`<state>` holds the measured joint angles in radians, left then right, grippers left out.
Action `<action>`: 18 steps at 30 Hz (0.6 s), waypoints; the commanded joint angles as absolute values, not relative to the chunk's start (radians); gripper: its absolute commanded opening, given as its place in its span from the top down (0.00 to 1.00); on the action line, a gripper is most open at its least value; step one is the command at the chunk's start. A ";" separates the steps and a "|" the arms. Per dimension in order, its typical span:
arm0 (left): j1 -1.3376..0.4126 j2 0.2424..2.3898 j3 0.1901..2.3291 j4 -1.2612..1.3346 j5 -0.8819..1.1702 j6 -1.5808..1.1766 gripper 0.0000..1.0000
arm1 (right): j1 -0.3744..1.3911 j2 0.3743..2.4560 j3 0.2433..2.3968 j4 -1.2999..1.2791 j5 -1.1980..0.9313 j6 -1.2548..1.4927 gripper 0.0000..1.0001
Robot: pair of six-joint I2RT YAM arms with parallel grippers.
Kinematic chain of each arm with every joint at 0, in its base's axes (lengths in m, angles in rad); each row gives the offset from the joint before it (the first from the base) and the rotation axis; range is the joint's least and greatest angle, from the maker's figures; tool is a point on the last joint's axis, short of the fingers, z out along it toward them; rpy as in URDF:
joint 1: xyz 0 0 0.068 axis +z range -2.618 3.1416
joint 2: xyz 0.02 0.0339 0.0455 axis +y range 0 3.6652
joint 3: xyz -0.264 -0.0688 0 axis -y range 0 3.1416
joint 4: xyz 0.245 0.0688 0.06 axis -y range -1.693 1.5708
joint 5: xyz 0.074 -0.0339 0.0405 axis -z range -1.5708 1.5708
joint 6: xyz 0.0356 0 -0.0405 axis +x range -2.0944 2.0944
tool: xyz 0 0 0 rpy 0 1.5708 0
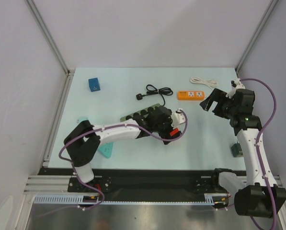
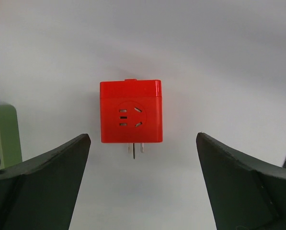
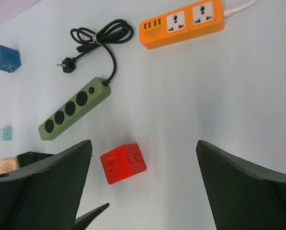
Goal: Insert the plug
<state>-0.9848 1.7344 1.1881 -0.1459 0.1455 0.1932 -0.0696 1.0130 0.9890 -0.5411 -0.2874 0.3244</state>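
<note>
The red cube-shaped plastic plug adapter [image 2: 131, 111] lies on the pale blue tabletop [image 1: 205, 143] near its middle. Its round socket face is turned up toward the left wrist camera, and three flat metal prongs [image 2: 137, 150] stick out of one side. The left gripper [image 2: 143, 136] hangs right above it with its dark fingers [image 2: 42, 187] spread wide. The adapter sits in the gap and touches neither finger, so nothing is held. From overhead only a sliver of red shows under that gripper.

Near the adapter but apart from it lies an olive-green plastic power strip [image 3: 75, 108] with four round black sockets. Its black cord [image 3: 97, 40] is coiled and tied beyond it and ends in a black plug [image 3: 67, 65].

The right gripper [image 3: 143, 143] is raised over the right part of the table, its fingers [image 3: 248, 191] also spread wide and empty. An orange plastic power strip [image 3: 182, 24] with white sockets lies toward the back, with a coiled white cable [image 1: 204, 82] beside it. A blue plastic cube [image 3: 6, 58] sits far off at the back left, and a small teal block [image 3: 5, 133] lies nearer the left edge. Just below it is a pale block [image 3: 8, 165] — possibly wood, though only a corner shows.
</note>
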 commanded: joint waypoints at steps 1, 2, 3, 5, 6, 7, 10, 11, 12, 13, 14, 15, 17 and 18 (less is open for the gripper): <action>-0.988 1.794 1.261 -0.170 0.097 0.276 0.02 | -0.081 0.999 0.968 -0.479 -0.403 0.347 0.03; -0.989 1.807 1.267 -0.175 0.100 0.279 0.02 | -0.083 1.009 0.965 -0.471 -0.417 0.351 0.03; -0.991 1.819 1.278 -0.173 0.095 0.284 0.02 | -0.083 1.015 0.963 -0.465 -0.420 0.351 0.03; -0.991 1.850 1.290 -0.172 0.084 0.296 0.02 | -0.084 1.020 0.953 -0.451 -0.420 0.356 0.03; -0.991 1.862 1.299 -0.172 0.081 0.299 0.02 | -0.084 1.023 0.954 -0.449 -0.420 0.359 0.03; -0.991 1.874 1.314 -0.173 0.081 0.310 0.02 | -0.089 1.023 0.953 -0.449 -0.420 0.362 0.02; -0.991 1.911 1.342 -0.179 0.090 0.317 0.03 | -0.095 1.023 0.954 -0.449 -0.422 0.371 0.03; -0.989 1.916 1.344 -0.175 0.094 0.321 0.04 | -0.098 1.022 0.954 -0.448 -0.428 0.374 0.02; -0.989 1.927 1.344 -0.172 0.103 0.319 0.05 | -0.101 1.020 0.953 -0.446 -0.434 0.376 0.03; -0.989 1.931 1.345 -0.167 0.109 0.321 0.05 | -0.104 1.017 0.950 -0.445 -0.439 0.379 0.03; -0.989 1.934 1.347 -0.166 0.113 0.322 0.06 | -0.106 1.016 0.948 -0.445 -0.442 0.380 0.03; -0.989 1.943 1.350 -0.166 0.133 0.325 0.08 | -0.107 1.017 0.945 -0.442 -0.443 0.382 0.03; -0.989 1.950 1.354 -0.169 0.150 0.330 0.13 | -0.112 1.015 0.940 -0.439 -0.452 0.391 0.02; -0.988 1.951 1.356 -0.170 0.155 0.330 0.15 | -0.115 1.015 0.937 -0.439 -0.457 0.396 0.02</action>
